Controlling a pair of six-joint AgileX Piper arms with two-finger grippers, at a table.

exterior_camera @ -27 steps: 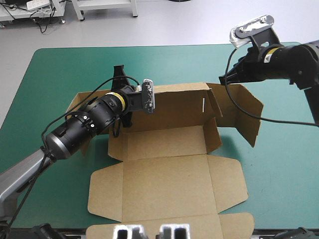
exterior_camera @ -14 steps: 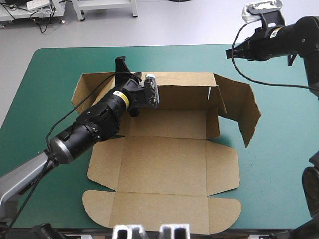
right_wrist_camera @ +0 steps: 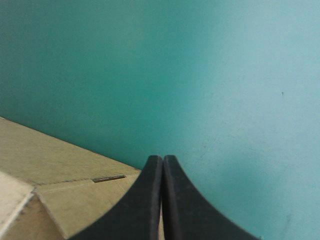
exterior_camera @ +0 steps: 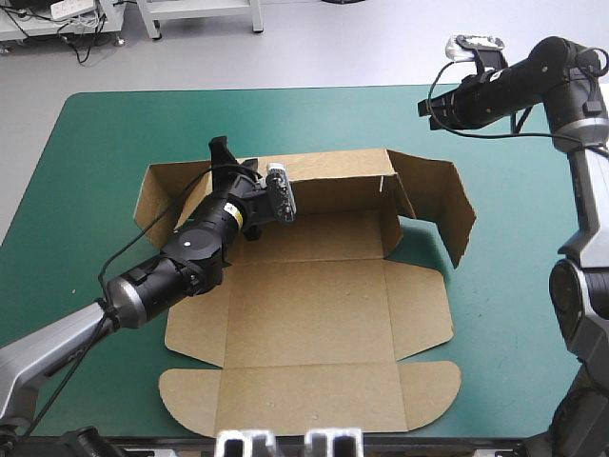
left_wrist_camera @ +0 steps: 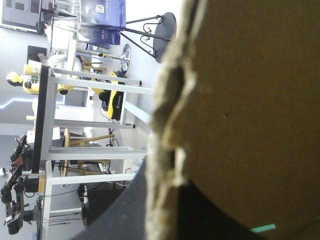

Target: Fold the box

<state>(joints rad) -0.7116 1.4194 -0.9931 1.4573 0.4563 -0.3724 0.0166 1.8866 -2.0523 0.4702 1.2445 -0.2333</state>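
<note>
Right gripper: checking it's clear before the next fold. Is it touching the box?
Apart. The high view shows bare teal-green cover between the right gripper and the box.

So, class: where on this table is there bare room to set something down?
Free: the teal-green cover between the box's back wall and the far edge, and strips at the left and right edges. Crowded: the middle, where the box reaches the near edge and the left claw grips its back wall.

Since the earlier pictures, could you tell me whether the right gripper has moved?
Yes. The right gripper has pulled away from the raised right flap of the box toward the far edge of the table.
</note>
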